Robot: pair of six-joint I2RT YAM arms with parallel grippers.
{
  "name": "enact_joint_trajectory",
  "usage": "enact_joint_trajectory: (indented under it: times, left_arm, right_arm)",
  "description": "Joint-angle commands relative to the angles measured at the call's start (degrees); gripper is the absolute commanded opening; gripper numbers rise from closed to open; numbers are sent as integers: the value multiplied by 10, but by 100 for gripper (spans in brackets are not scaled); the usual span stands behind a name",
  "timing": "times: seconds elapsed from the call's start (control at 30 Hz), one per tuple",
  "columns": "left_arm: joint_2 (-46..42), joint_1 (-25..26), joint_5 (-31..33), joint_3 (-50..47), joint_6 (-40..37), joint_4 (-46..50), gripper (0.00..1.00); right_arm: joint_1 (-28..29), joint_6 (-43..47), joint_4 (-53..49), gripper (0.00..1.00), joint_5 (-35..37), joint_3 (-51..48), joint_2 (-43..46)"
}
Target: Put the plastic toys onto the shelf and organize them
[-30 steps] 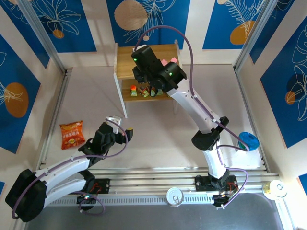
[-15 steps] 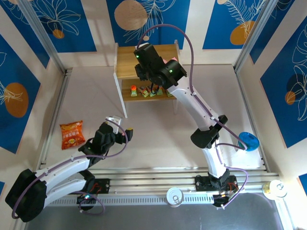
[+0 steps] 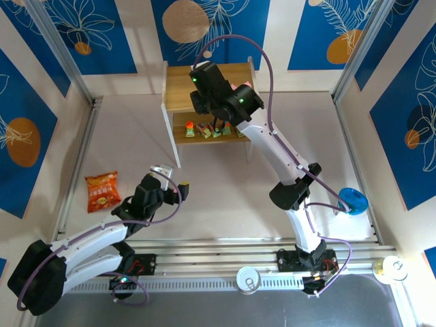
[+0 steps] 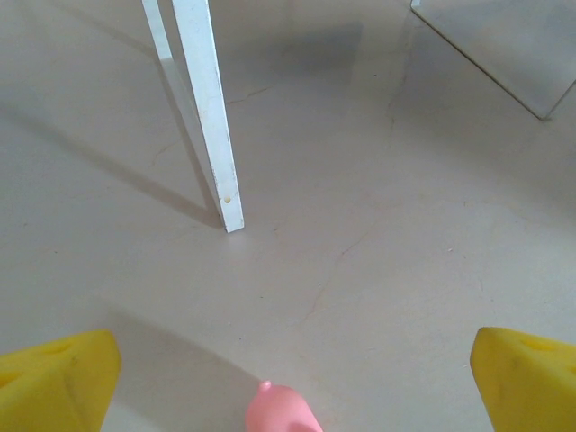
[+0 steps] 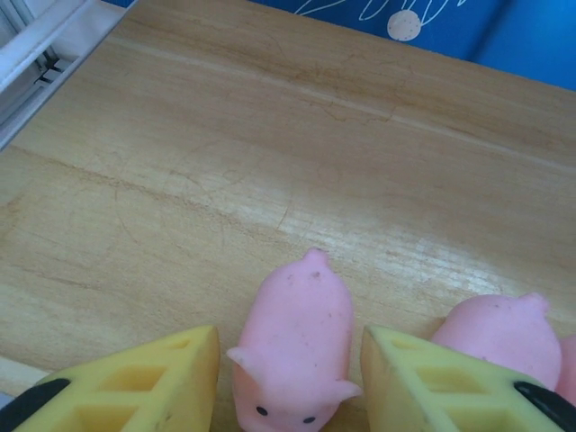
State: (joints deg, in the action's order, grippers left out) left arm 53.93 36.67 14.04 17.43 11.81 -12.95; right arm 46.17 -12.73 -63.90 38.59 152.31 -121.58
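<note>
Now your right gripper (image 5: 290,349) straddles a pink pig (image 5: 292,306) on the shelf's (image 5: 225,162) top board, jaws slightly parted. Your left gripper (image 4: 290,353) gapes wide above another pig (image 4: 282,412) on the table (image 4: 378,225).

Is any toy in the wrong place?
Yes. One pink pig sits alone on the table, near a white leg of the shelf, while other pigs sit on top of the shelf. It looks left out.
</note>
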Motion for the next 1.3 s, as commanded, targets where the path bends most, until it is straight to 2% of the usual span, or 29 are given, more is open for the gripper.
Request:
enact_joint_trajectory:
  times: [0.0, 0.4, 0.5, 0.67, 0.97, 1.27]
  left_arm:
    - [3, 5, 6, 11, -5, -12, 100]
    - [-11, 6, 26, 8, -3, -6, 100]
    - [-23, 4, 42, 4, 2, -2, 100]
    - [-49, 3, 70, -2, 10, 10, 100]
    - [-64, -6, 84, -4, 16, 28, 100]
    - [-67, -21, 85, -4, 28, 39, 100]
  right_arm:
    - [6, 18, 5, 48, 5, 22, 6]
    - [20, 34, 11, 51, 31, 19, 52]
    - [30, 35, 17, 51, 42, -7, 76]
    - [55, 29, 53, 51, 57, -111, 139]
    - [101, -22, 116, 51, 66, -316, 234]
    - [137, -94, 158, 51, 54, -471, 279]
